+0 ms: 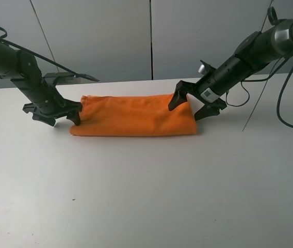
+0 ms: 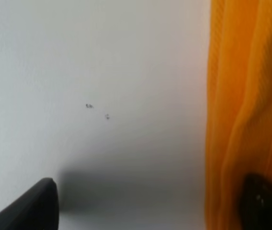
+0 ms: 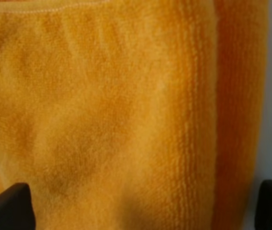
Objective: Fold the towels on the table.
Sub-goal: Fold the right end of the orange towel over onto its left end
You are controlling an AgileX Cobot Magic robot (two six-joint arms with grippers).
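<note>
Item 1. Large plain white matte table [image 1: 136, 196]: bare front stretch nearest the camera. A few small dark specks [image 2: 89, 106] show on it in the left wrist view.

Item 2. Bright orange soft microfibre towel [image 1: 133, 121]: lies flat on the table's far half, mid-width, as a long doubled band running left to right.

Item 3. Left gripper [image 1: 62, 120], black: at the band's left short end, jaws spread wide, gripping nothing. One finger [image 2: 265, 201] is over the cloth edge, the other over bare table.

Item 4. Right gripper [image 1: 186, 111], black: low over the band's right short end, jaws spread wide and straddling it, gripping nothing.

Item 5. Grey wall panels [image 1: 100, 36] and black cables [image 1: 291, 93]: behind the table.

Step in hand, as judged: a lengthwise fold looks done, and both arms are placed for the crosswise one.

Next move calls for: closing on both layers at one short end, lifting clear, carrying it over to the other end, edges matched.

Writing: a small white sticker [image 1: 207, 93] with dark print on the right arm, too small to read. No towel label is visible.
</note>
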